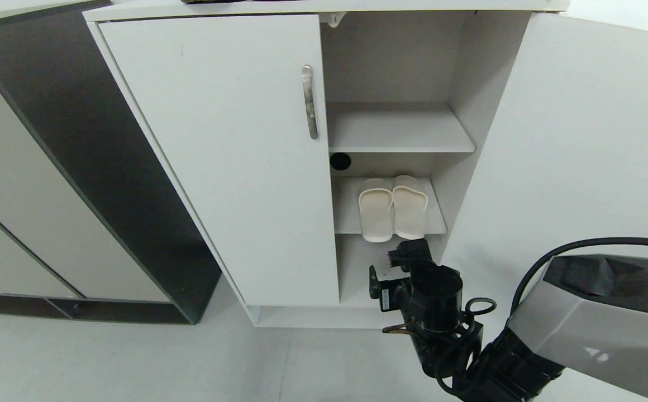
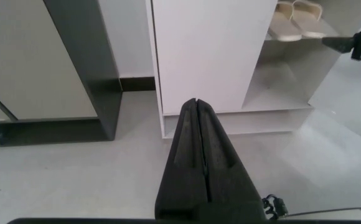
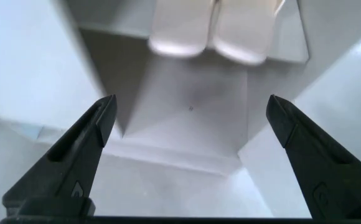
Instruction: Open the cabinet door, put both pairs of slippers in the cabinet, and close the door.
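A pair of cream slippers (image 1: 392,207) lies side by side on the middle shelf of the white cabinet (image 1: 396,128). The cabinet's right door (image 1: 581,139) stands swung open, while its left door (image 1: 218,156) is closed. My right gripper (image 1: 408,254) hovers just below and in front of the slippers (image 3: 211,28), before the bottom compartment. Its fingers (image 3: 81,149) are spread wide with nothing between them. My left gripper (image 2: 196,109) is shut on nothing and hangs over the floor, back from the closed door. From there I see the slippers (image 2: 299,18) and the right gripper (image 2: 355,43).
A metal handle (image 1: 309,101) runs down the closed door's edge. A dark grey and white cabinet (image 1: 78,139) stands close on the left. A round black hole (image 1: 340,161) shows in the back panel. Light grey floor (image 1: 134,357) spreads in front.
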### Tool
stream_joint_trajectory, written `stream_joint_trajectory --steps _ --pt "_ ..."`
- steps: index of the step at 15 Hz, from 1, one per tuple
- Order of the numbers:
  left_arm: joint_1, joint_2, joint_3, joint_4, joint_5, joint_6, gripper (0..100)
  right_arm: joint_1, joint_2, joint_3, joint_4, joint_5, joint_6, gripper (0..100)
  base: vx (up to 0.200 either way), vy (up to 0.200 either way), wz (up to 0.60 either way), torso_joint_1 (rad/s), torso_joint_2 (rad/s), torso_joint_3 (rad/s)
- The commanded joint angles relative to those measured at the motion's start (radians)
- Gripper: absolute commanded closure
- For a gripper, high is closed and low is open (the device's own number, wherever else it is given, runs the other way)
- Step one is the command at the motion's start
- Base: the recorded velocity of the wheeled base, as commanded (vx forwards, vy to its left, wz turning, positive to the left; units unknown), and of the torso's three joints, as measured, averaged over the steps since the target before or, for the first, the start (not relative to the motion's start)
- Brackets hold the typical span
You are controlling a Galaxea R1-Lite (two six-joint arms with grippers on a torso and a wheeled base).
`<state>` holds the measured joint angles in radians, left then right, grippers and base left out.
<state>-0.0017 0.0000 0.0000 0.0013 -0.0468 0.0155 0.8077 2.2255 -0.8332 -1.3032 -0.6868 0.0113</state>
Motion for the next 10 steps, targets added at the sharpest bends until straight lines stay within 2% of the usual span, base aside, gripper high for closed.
stream_joint_trajectory --steps 1,10 --pt "0.000 0.002 0.000 -0.001 0.001 0.000 100 0.002 -0.004 0.000 -0.024 0.000 -0.004 0 0.000 0.000 0.00 0.000 0.00 0.000" --pt "0.000 0.002 0.000 0.000 -0.001 0.004 100 0.005 -0.012 0.013 -0.028 0.000 -0.007 0 0.000 0.000 0.00 0.000 0.00 0.016"
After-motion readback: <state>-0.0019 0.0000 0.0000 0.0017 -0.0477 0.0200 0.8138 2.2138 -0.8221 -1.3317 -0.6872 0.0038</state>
